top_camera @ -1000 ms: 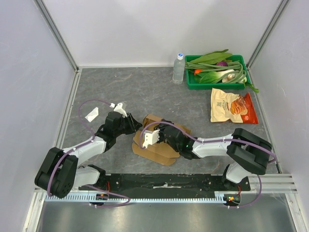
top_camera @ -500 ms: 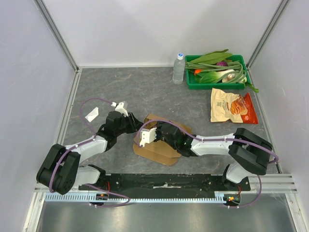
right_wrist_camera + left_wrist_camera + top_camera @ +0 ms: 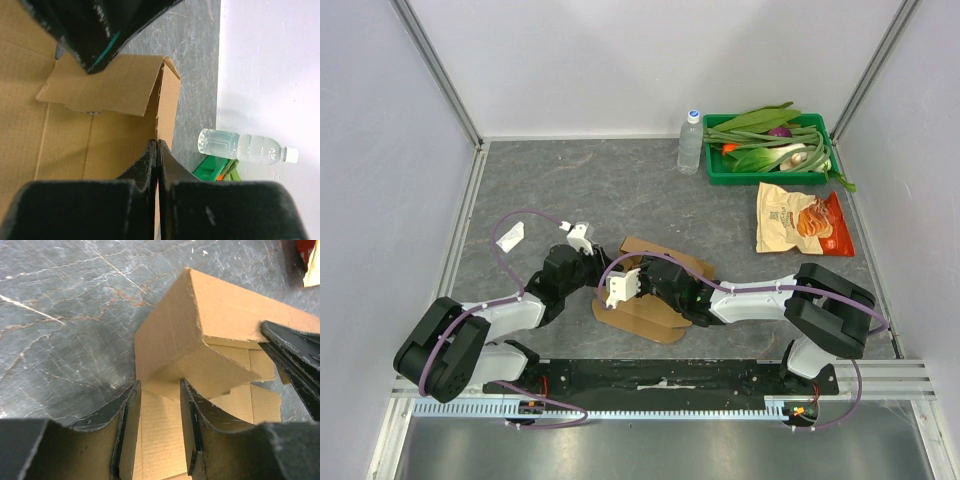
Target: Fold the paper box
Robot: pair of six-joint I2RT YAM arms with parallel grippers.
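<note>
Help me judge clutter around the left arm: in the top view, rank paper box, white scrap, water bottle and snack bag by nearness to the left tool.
1. paper box, at the left tool, centre.
2. white scrap, left side.
3. water bottle, at the back.
4. snack bag, far right.

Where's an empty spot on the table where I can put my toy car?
The biggest bare patch of table runs along the back, left of the water bottle. A smaller one lies between the cardboard box and the snack bag. It's crowded at the back right, by the green tray, and around the box.
</note>
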